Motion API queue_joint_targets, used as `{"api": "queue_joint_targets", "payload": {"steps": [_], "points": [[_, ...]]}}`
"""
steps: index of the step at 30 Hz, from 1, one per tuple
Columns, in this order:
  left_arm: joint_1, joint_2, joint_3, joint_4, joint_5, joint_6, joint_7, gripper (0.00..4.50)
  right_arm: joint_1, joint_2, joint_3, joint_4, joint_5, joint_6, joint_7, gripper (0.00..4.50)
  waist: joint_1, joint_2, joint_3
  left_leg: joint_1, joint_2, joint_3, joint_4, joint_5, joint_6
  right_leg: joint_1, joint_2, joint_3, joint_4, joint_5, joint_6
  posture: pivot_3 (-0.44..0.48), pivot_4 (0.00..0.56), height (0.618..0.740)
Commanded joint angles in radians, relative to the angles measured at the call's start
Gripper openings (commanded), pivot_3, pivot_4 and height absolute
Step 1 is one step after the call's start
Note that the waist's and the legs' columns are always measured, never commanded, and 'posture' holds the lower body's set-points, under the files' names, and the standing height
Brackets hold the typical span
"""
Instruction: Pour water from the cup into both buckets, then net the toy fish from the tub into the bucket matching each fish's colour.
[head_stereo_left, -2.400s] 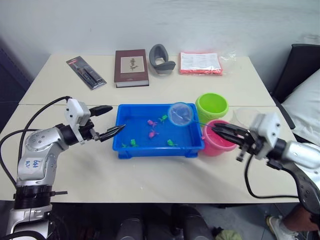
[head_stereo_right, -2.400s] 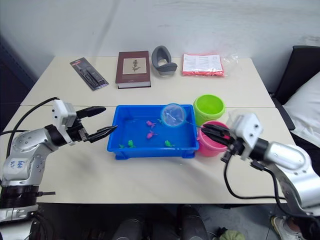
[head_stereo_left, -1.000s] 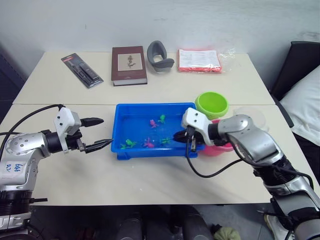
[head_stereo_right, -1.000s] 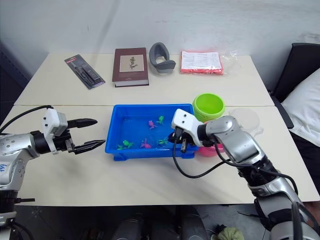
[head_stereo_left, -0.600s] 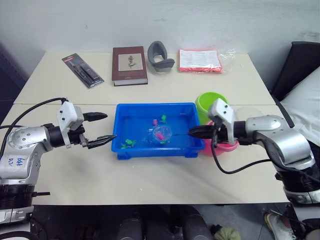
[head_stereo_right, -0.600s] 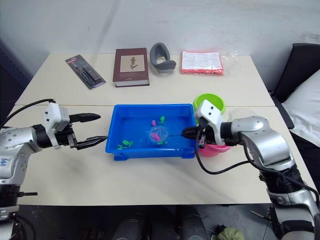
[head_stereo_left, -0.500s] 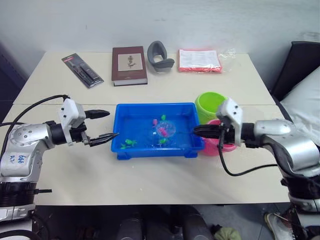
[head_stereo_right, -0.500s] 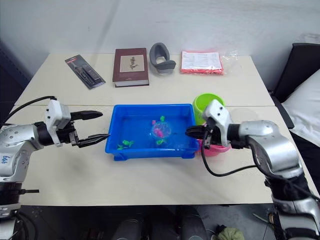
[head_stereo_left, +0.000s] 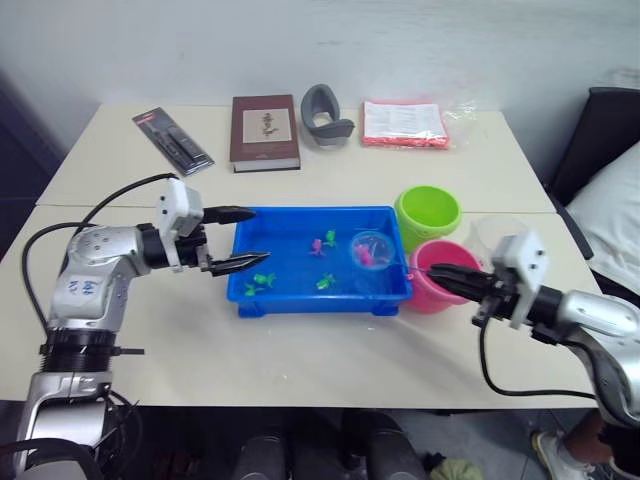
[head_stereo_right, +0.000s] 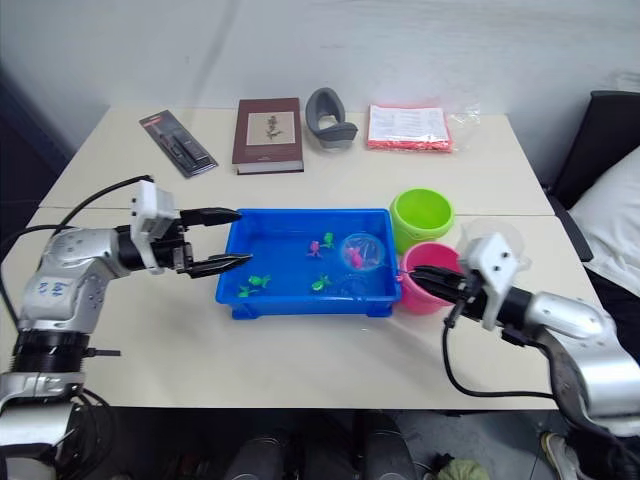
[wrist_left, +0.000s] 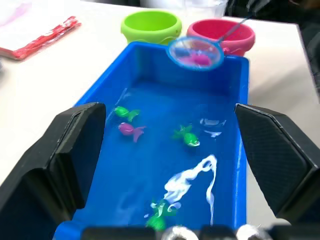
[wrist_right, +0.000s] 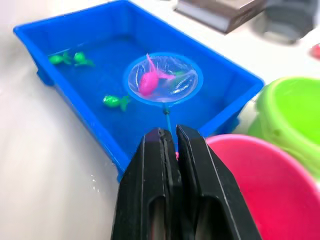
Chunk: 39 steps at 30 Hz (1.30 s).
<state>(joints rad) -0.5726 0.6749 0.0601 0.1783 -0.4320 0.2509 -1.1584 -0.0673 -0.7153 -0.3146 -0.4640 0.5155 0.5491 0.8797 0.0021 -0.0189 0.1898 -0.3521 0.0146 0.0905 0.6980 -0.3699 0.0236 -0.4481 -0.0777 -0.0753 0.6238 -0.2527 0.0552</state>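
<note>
1. Head views: the net (head_stereo_left: 368, 248) has come up out of the water since a moment ago. It now hangs over the right end of the tub (head_stereo_left: 250, 303), near the middle of the picture, with a pink fish (head_stereo_left: 365, 256) inside. The right gripper (head_stereo_left: 443, 279) has pulled back to the right and stays clamped on the thin net handle. I think the catch is done and the fish next goes into the pink bucket (head_stereo_left: 432, 296), just right of the tub. The green bucket (head_stereo_left: 427, 213) sits behind it. The clear cup (head_stereo_left: 492, 234) stands at the right.

2. Head views again: the left gripper (head_stereo_left: 240, 240) has moved to the tub's left edge, fingers spread wide, holding nothing.

3. Left wrist view: more fish swim in the tub. A green fish (wrist_left: 187, 135) sits mid-picture and another pink fish (wrist_left: 130, 130) is left of it.

4. Right wrist view: the two black fingers pinch the handle, and the net hangs above the blue water.

5. The room: a pale table (head_stereo_left: 300, 350) against a white wall. At the top lie a brown book (head_stereo_left: 265, 132), a black packet (head_stereo_left: 172, 141), a grey holder (head_stereo_left: 324, 115) and a red packet (head_stereo_left: 402, 123).
</note>
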Motion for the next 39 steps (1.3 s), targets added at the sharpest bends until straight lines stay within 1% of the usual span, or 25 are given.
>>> {"api": "queue_joint_targets", "payload": {"steps": [1,4,7,9,11,13,16,19,21,24,27,29,34,35,38,39], "points": [[-0.049,-0.023,-0.007,0.01,-0.007,-0.016,-0.025,4.43,0.062,-0.008,-0.136,-0.098,0.1,0.005,-0.004,0.0,0.005,0.0,0.0,0.0,0.0,0.0,0.0,0.0,0.0,0.0,0.0,0.0,0.0,0.0,0.0,0.0,0.15,0.74],[-0.06,-0.045,-0.015,0.007,-0.014,-0.005,-0.032,4.43,0.127,0.005,-0.242,-0.143,0.141,-0.023,-0.02,0.0,0.01,0.0,0.0,0.0,0.0,0.0,0.0,0.0,0.001,0.001,0.0,0.0,-0.002,0.001,0.001,0.0,0.15,0.74],[-0.052,-0.06,-0.024,-0.009,-0.021,0.009,-0.04,4.43,0.188,0.005,-0.315,-0.173,0.148,-0.023,-0.05,0.0,0.012,0.0,0.0,0.0,-0.001,0.0,0.0,0.0,0.001,0.002,0.0,0.001,-0.002,0.001,0.001,0.0,0.15,0.74],[-0.037,-0.081,-0.043,-0.026,-0.017,0.01,-0.041,4.43,0.277,0.016,-0.395,-0.187,0.127,-0.041,-0.046,0.0,0.016,0.0,0.0,0.001,0.0,0.0,0.0,0.0,0.001,0.002,0.0,0.001,-0.002,0.001,0.001,0.0,0.15,0.74],[-0.039,-0.096,-0.047,-0.019,-0.009,0.004,-0.034,4.43,0.338,0.024,-0.433,-0.194,0.109,-0.066,-0.045,0.0,0.021,0.0,0.0,0.001,0.0,0.0,0.0,0.0,0.001,0.002,0.001,0.001,-0.002,0.001,0.001,0.0,0.15,0.74],[-0.046,-0.108,-0.044,-0.015,-0.011,0.002,-0.027,4.43,0.388,0.032,-0.442,-0.194,0.075,-0.104,-0.044,0.0,0.022,0.0,0.0,0.001,-0.001,0.0,0.001,0.0,0.002,0.002,0.0,0.001,-0.003,0.001,0.002,0.0,0.15,0.74],[-0.045,-0.121,-0.045,-0.022,-0.016,0.011,-0.026,4.43,0.447,0.074,-0.423,-0.155,-0.052,-0.269,-0.052,0.0,0.021,0.0,0.0,0.002,-0.001,0.0,0.0,0.0,0.002,0.003,0.0,0.002,-0.005,0.001,0.002,0.0,0.15,0.74],[-0.024,-0.134,-0.048,-0.039,-0.027,0.031,-0.028,4.43,0.498,0.119,-0.375,-0.083,-0.218,-0.538,-0.039,0.0,0.019,0.0,0.0,0.002,-0.001,0.001,0.0,0.0,0.002,0.003,0.001,0.003,-0.004,0.001,0.002,0.0,0.15,0.74],[-0.018,-0.141,-0.052,-0.047,-0.021,0.026,-0.025,4.43,0.517,0.135,-0.351,-0.02,-0.335,-0.704,-0.066,0.0,0.018,0.0,0.0,0.003,-0.001,0.002,0.0,0.0,0.002,0.003,0.001,0.003,-0.004,0.001,0.002,0.0,0.15,0.74],[-0.014,-0.157,-0.045,-0.053,-0.019,0.018,-0.005,4.43,0.501,0.161,-0.333,0.079,-0.476,-0.922,-0.156,0.0,0.018,0.0,0.0,0.004,-0.002,0.003,0.0,0.0,0.002,0.003,0.001,0.005,-0.003,0.001,0.002,0.0,0.15,0.74],[0.002,-0.167,-0.045,-0.073,-0.02,0.02,0.013,4.43,0.476,0.174,-0.32,0.152,-0.57,-1.041,-0.244,0.0,0.014,0.0,0.0,0.006,-0.002,0.004,0.0,0.0,0.001,0.004,0.001,0.007,-0.002,0.001,0.002,0.0,0.15,0.74],[0.021,-0.181,-0.047,-0.104,-0.029,0.032,0.034,4.43,0.453,0.16,-0.287,0.187,-0.656,-1.124,-0.29,0.0,0.01,0.0,0.0,0.007,-0.002,0.004,0.0,0.0,0.001,0.004,0.001,0.008,-0.002,0.001,0.002,0.0,0.15,0.74],[0.035,-0.199,-0.054,-0.123,-0.014,0.017,0.059,4.43,0.406,0.105,-0.252,0.254,-0.838,-1.245,-0.404,0.0,-0.002,0.0,0.0,0.009,-0.001,0.005,0.0,0.0,0.0,0.004,0.001,0.009,-0.001,0.001,0.001,0.0,0.15,0.74],[0.035,-0.201,-0.055,-0.121,-0.01,0.01,0.062,4.43,0.394,0.092,-0.267,0.261,-0.923,-1.257,-0.457,0.0,-0.003,0.0,0.0,0.009,-0.002,0.005,0.0,0.001,0.0,0.004,0.001,0.009,0.0,0.001,0.001,0.0,0.15,0.74],[0.032,-0.206,-0.056,-0.108,0.005,-0.02,0.074,4.43,0.35,0.056,-0.271,0.307,-1.041,-1.306,-0.575,0.0,-0.004,0.0,0.0,0.01,-0.002,0.006,0.0,0.001,0.0,0.005,0.001,0.01,0.0,0.001,0.001,0.0,0.15,0.74],[0.032,-0.205,-0.059,-0.104,0.007,-0.025,0.071,4.43,0.342,0.043,-0.257,0.317,-1.045,-1.314,-0.587,0.0,-0.004,0.0,0.0,0.01,-0.002,0.006,0.0,0.001,0.0,0.005,0.001,0.01,0.0,0.001,0.001,0.0,0.15,0.74]]}}
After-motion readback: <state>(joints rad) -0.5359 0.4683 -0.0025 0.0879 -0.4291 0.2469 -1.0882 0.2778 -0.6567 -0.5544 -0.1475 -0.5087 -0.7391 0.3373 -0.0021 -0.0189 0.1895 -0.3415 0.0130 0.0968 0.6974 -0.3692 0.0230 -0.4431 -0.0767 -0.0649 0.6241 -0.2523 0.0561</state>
